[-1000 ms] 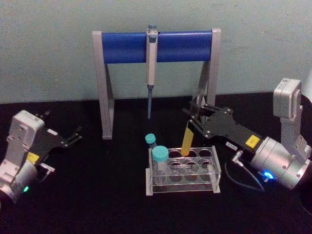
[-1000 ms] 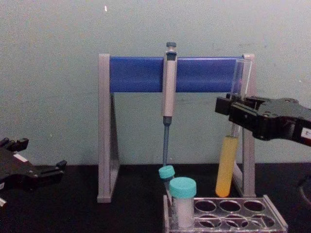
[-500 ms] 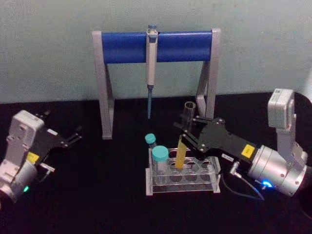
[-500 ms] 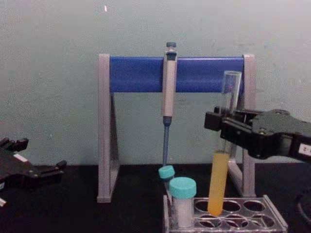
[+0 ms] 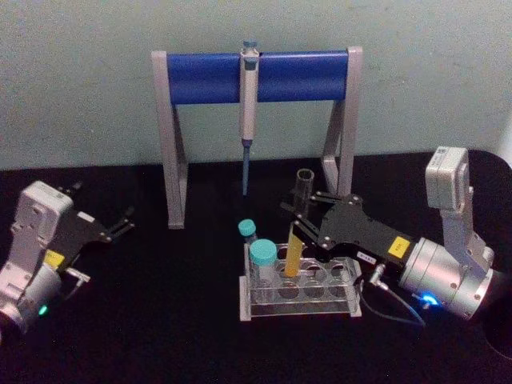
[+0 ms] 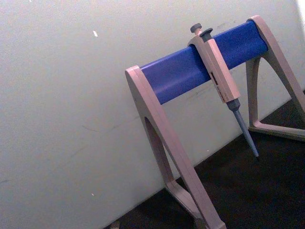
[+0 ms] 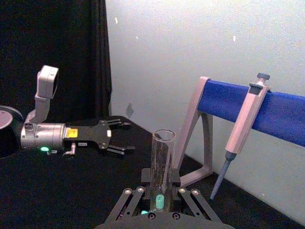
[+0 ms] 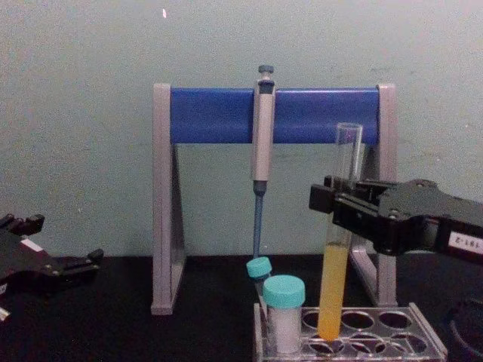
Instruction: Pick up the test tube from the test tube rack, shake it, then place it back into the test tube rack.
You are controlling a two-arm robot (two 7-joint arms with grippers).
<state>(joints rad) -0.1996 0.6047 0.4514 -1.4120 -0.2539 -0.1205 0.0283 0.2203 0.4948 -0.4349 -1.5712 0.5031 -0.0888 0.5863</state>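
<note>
On the right of the worktop [image 5: 160, 320] in the head view, we see our right claw [image 5: 298, 214] clenched on the test tube [image 5: 292, 258], whose lower end dips into a far-row hole of the test tube rack [image 5: 300, 308]; our left claw [image 5: 124, 223] sits parked far left, fingers spread. In the chest view, we find the test tube [image 8: 332, 286] leaning slightly, with teal-capped vials [image 8: 284, 313] just left of it.

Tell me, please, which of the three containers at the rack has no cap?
The tall test tube with yellow-orange liquid, gripped by the right hand; both short white vials beside it wear teal caps. The left hand sits parked, open.
</note>
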